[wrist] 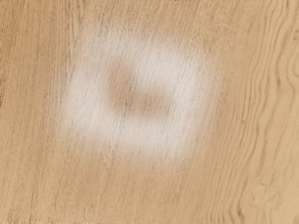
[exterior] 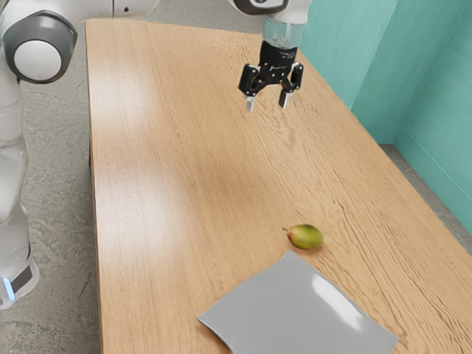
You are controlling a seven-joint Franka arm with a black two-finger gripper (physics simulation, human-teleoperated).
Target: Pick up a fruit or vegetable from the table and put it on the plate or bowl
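Plate [exterior: 295, 313], flat, grey and square, lies nearest the camera on a wooden table [exterior: 169, 184]. Just beside its far corner a small green mango [exterior: 305, 236] sits on bare wood. Well beyond the mango, over the table's far part, hangs the gripper [exterior: 266, 103], pointing down, its fingers moderately spread, holding nothing and touching nothing. The wrist camera looks down on wood grain with a pale glare patch. By this reading, the pick-up has not yet begun. Next the hand needs to travel to the mango, lower, and bracket it between its fingers.
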